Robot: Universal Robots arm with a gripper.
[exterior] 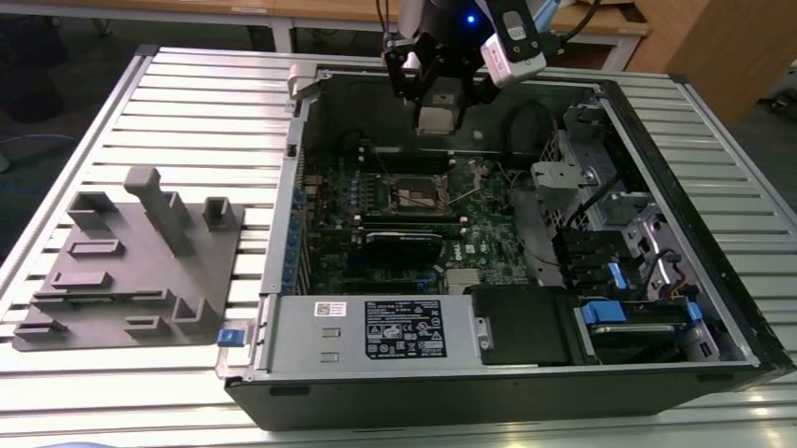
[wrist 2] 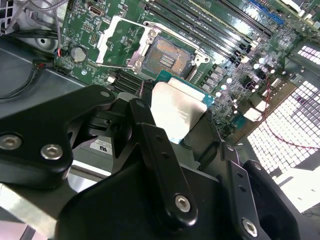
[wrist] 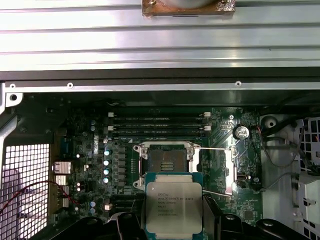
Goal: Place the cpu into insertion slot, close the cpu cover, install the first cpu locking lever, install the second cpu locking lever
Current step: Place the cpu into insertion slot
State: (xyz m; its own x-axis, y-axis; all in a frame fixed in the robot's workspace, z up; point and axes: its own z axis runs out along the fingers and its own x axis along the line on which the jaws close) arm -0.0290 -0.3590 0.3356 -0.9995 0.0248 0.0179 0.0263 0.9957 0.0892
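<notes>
Single arm (exterior: 439,21) hangs in from above, wrist upright; hand (exterior: 436,105) points down. Two black fingers (wrist 2: 150,137) pinch the cpu (wrist: 173,210) by opposite edges; chip sits between the fingertips, its metal face turned toward the wrist.

- Slatted metal table (exterior: 187,93), pale and ribbed, carries everything.
- Grey fixture block (exterior: 137,261) with upright pegs and recesses, at the exterior view's left, beside the case.
- Black computer case (exterior: 498,401) lies flat with its side open.
- Grey box with a black label (exterior: 373,331) sits against the case's near wall.
- Green circuit board (exterior: 327,266) on the case floor, with memory slots (wrist: 157,127) in parallel rows and a coin battery (wrist: 242,132) near them.
- Blue tab (exterior: 230,337) just beside the grey box.
</notes>
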